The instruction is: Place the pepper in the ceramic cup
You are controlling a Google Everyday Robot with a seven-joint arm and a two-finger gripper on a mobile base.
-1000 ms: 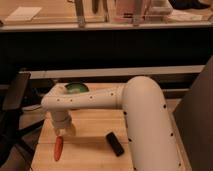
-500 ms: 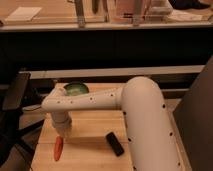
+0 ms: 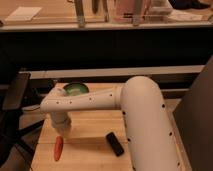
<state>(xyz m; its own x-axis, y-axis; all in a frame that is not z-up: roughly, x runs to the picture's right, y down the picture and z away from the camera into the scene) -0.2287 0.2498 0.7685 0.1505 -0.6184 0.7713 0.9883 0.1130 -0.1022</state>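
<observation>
the tool [image 3: 62, 130] hangs just above the pepper [image 3: 58, 148], which lies on the worktop [image 3: 92, 127] at front left; whether the tool is wide or narrow, i cannot tell.
</observation>
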